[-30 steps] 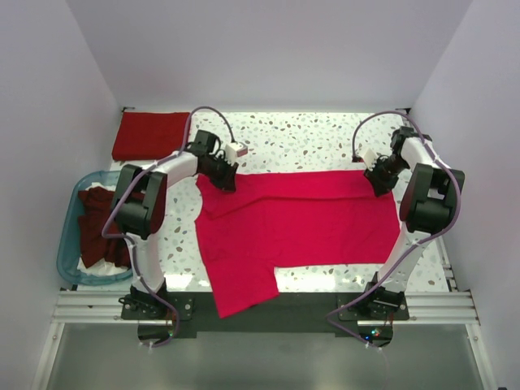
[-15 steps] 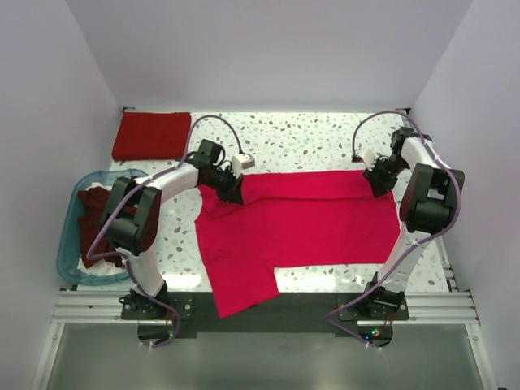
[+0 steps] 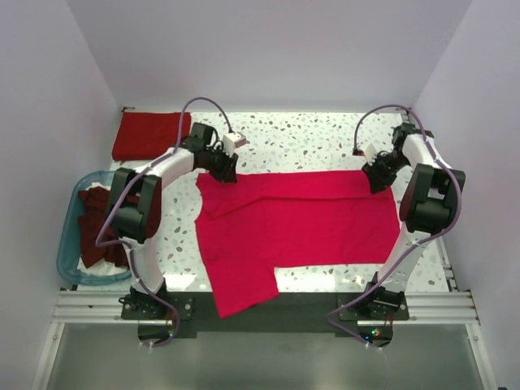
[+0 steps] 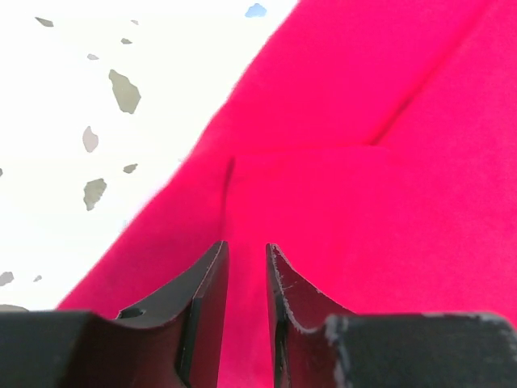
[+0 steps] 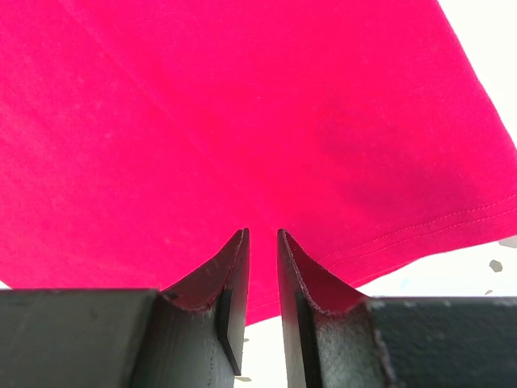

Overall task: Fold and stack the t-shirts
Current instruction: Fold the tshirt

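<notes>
Left gripper (image 4: 245, 246) narrow, jaws a slit apart, nothing pinched; sits over far-left corner of crimson t-shirt (image 3: 301, 223). Right gripper (image 5: 262, 233) likewise narrow, empty as far as I see, over far-right corner by hem. T-shirt flat on counter (image 3: 309, 138), long axis left-right, body lying nearward of both grippers. Each arm nearest own corner. My read: pinch both corners, fold nearward.

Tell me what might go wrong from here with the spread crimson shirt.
A corner of the crimson shirt hangs past the table edge onto the dark rail; a pull might snag it.
A crease lies just ahead of the left gripper; closing there may pinch doubled cloth and skew the fold.
The right gripper sits by the hem, jaws barely apart; it may miss.
</notes>
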